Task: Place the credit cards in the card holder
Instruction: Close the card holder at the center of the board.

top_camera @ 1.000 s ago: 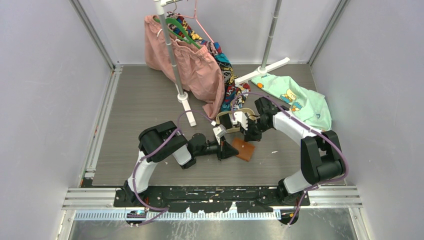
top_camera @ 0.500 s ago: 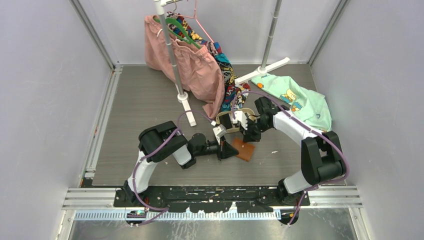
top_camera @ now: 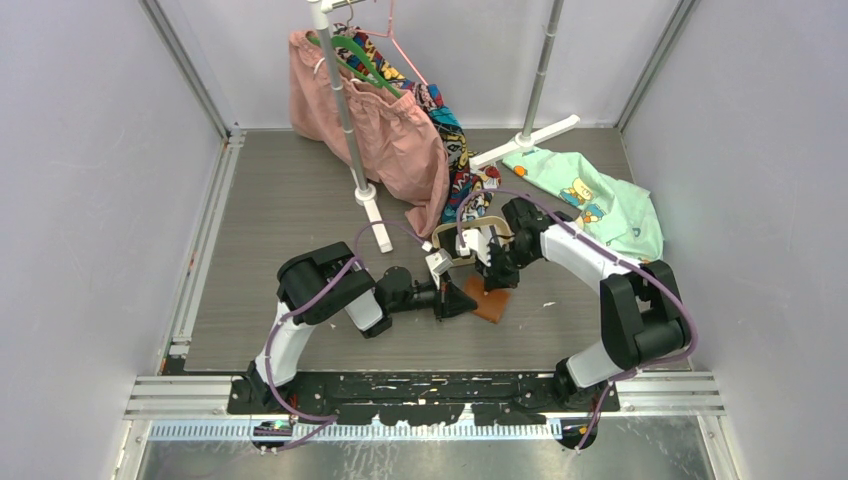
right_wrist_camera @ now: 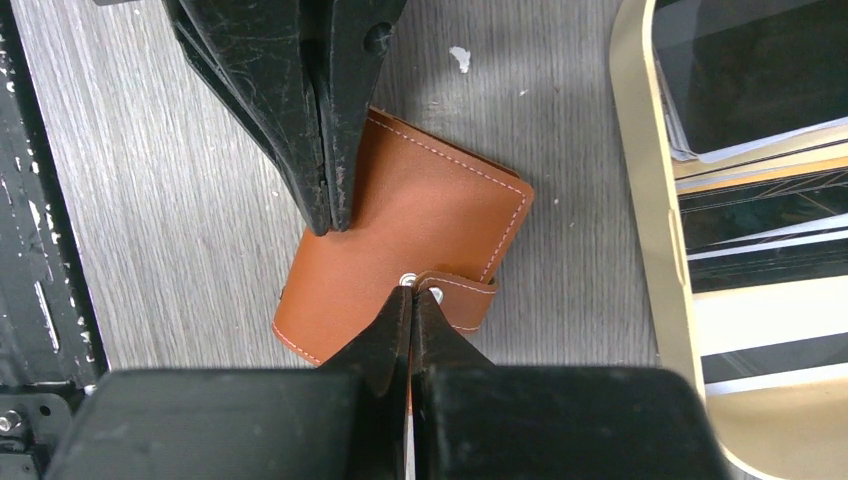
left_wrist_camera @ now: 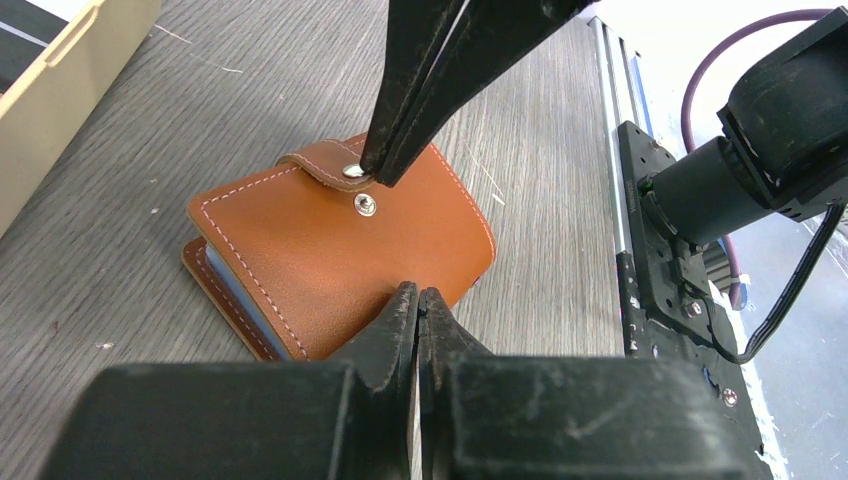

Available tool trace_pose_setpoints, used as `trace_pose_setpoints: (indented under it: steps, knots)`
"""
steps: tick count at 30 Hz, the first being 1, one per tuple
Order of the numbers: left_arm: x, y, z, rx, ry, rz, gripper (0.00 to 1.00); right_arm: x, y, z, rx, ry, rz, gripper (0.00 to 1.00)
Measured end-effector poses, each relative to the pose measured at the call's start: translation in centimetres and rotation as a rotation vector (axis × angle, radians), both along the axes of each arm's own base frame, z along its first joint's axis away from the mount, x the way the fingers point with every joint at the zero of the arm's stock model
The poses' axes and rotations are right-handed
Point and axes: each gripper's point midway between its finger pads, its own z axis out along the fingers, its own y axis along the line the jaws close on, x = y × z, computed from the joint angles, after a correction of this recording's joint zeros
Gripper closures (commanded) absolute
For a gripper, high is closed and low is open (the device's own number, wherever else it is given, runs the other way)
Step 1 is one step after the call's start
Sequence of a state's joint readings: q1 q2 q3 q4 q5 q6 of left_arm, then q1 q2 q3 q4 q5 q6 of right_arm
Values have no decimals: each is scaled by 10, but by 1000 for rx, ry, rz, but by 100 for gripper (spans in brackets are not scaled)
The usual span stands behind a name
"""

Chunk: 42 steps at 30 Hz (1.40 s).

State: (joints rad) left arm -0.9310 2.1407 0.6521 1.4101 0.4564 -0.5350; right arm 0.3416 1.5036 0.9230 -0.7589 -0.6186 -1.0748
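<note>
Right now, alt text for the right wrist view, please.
A folded tan leather card holder lies on the grey table, the shut right gripper touching its snap strap. The shut left gripper meets its opposite edge; a beige tray holding cards sits at right.

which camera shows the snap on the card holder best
The left wrist view: the snap sits clear on the folded card holder, stud and strap cap both sharp. The right wrist view shows it partly hidden behind its own jaws. In the top external view the holder is only a small brown patch.
</note>
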Motion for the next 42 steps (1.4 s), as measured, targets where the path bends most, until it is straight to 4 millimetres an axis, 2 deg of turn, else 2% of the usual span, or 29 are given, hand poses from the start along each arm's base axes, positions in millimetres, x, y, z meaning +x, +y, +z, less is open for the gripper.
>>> trace_pose_setpoints:
  steps: [10,42]
  knots:
    - [0,0,0,0,0,0,99,-7,3,-8,-17,28,35,99]
    - [-2,3,-1,-2,3,-1,99,-19,1,-16,-58,38,110,99]
